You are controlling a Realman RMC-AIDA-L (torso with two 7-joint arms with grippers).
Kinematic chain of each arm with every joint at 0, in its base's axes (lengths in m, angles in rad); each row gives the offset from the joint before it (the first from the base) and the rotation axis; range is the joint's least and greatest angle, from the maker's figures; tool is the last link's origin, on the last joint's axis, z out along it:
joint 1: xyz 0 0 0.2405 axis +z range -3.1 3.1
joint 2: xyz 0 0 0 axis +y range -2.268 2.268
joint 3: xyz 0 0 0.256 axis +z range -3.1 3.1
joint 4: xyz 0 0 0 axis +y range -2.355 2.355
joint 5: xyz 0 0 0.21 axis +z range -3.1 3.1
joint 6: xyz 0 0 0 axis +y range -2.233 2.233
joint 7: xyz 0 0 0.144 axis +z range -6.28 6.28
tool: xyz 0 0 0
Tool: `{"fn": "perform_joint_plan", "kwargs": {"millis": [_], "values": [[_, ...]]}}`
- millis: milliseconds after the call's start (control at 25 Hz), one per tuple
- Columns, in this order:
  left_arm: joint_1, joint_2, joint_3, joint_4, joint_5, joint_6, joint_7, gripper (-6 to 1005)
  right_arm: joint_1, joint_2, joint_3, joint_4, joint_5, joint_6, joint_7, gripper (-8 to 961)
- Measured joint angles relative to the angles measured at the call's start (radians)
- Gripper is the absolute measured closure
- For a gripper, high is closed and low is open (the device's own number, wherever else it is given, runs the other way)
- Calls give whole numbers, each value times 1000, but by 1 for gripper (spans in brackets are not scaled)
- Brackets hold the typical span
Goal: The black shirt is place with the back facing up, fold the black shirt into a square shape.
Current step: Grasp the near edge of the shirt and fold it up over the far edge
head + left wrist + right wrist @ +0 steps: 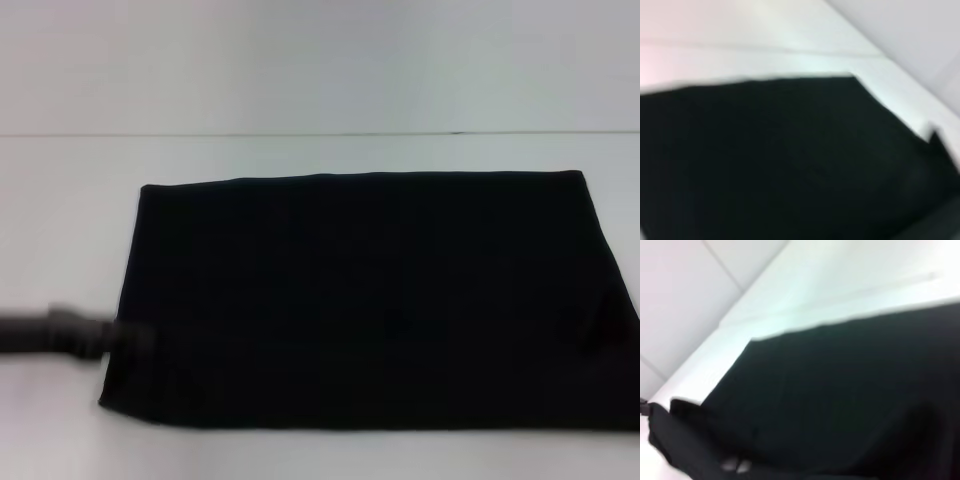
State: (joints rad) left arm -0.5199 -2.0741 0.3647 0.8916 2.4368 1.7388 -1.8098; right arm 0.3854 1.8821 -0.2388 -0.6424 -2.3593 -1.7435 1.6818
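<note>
We see the black shirt [365, 300], its far part on the white table [60, 200] and its near part held up, as a wide rectangle, longer from side to side than it is deep, with no sleeves or neckline showing — so we judge that the side parts are already folded in and a fold across its length is what remains before it reads as a square. Its far edge runs straight and its corners look tidy, which suits another fold.

Our left gripper [125, 338] comes in low from the left in the head view, at the shirt's left edge near the front corner — a sensible place to hold that end. Whether its fingers are apart or together we cannot tell; it shows only as a dark smear against the cloth.

On the right, the shirt's edge runs out of the head view, and the right arm does not show there. The right wrist view looks closely across the cloth [840, 390] toward the table edge, and that arm holds the shirt's right end and is moving it; its own fingers are not visible to us.

The left wrist view likewise shows mostly dark cloth [770, 160], with a far corner against the table.
</note>
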Motion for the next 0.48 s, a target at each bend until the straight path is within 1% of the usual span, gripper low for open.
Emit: {"fn": "perform_joint_plan", "kwargs": {"millis": [80, 160, 240, 320, 480], "values": [[-54, 26, 1, -63, 7, -109, -35, 978, 40, -1, 16, 8, 2, 36, 4, 918], [-109, 48, 5, -122, 16, -197, -46, 978, 82, 0, 28, 21, 4, 87, 12, 919], [-142, 55, 13, -144, 20, -254, -53, 978, 121, 2, 34, 39, 4, 164, 40, 919], [-170, 56, 40, -151, 22, -324, -72, 978, 154, 3, 30, 67, 5, 264, 77, 918], [-201, 54, 154, -155, 23, -488, -132, 978, 214, 4, 23, 140, 5, 425, 117, 918]]}}
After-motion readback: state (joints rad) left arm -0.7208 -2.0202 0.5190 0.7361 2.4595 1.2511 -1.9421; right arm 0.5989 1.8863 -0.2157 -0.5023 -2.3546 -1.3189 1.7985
